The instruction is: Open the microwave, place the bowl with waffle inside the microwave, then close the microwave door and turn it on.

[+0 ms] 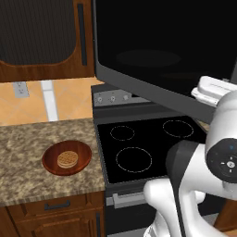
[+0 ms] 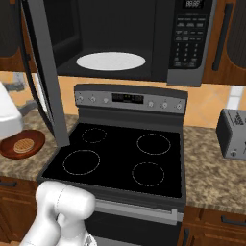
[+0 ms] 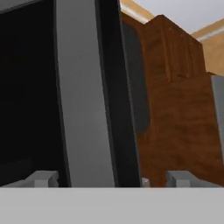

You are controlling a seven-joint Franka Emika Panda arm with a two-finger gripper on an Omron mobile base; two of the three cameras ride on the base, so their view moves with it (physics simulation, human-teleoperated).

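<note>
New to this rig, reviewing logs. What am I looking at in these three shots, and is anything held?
All three are rendered. A white robot arm stands on a driving base in a simulated kitchen. Two cameras ride on the base, behind the arm to left and right; the third sits on the hand.

The wide black microwave hangs over the black glass-top stove, and its glossy black microwave door is swung open.

On the speckled stone counter, a shallow reddish-brown bowl holds a round tan waffle.

In the hand view the gripper is open, with the door's grey edge between its fingertips.
</note>
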